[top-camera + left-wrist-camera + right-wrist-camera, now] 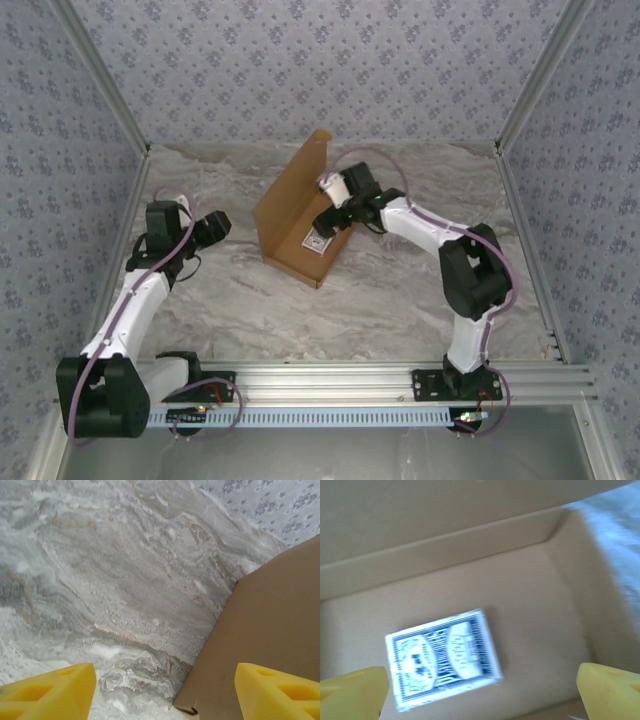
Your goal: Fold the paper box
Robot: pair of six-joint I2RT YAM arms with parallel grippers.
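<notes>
The paper box (290, 225) sits in the middle of the desk (400, 300) with its lid flap upright. A blue patterned card (445, 657) lies on its floor. The right tool (480, 695) hovers over the card, jaws wide and empty. The left tool (160, 692) gapes wide beside the box's outer wall, gripping nothing.

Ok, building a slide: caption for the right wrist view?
Blue patterned card lying inside the paper box, seen between open right jaws.

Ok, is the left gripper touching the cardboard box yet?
Apart. The top view shows a strip of bare table between the left gripper and the box; its open jaws hold nothing.
</notes>
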